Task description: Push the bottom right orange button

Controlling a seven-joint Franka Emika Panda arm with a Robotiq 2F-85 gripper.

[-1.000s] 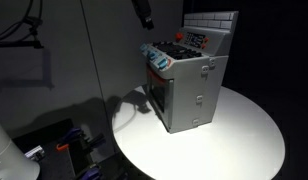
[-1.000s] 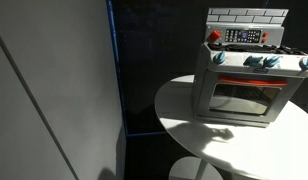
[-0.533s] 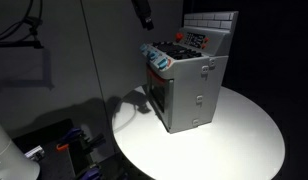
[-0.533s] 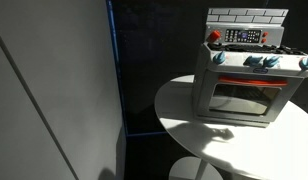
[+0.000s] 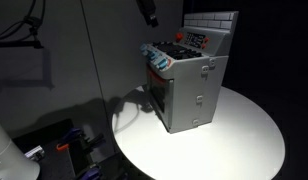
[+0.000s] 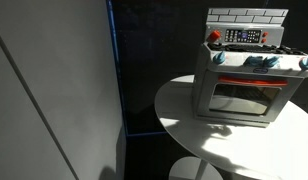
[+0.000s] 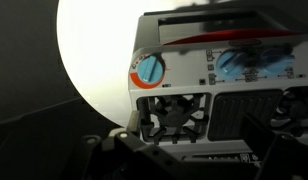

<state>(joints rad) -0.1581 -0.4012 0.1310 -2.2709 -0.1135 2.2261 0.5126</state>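
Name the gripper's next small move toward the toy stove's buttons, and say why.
Probably lower the gripper toward the grey toy stove on the round white table, easing back to its control panel: in an exterior view it hangs well above the stove's front knobs, touching nothing.

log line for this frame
gripper: above toy stove, no contact | jaws: open | toy stove: upright on white table | press: not yet done
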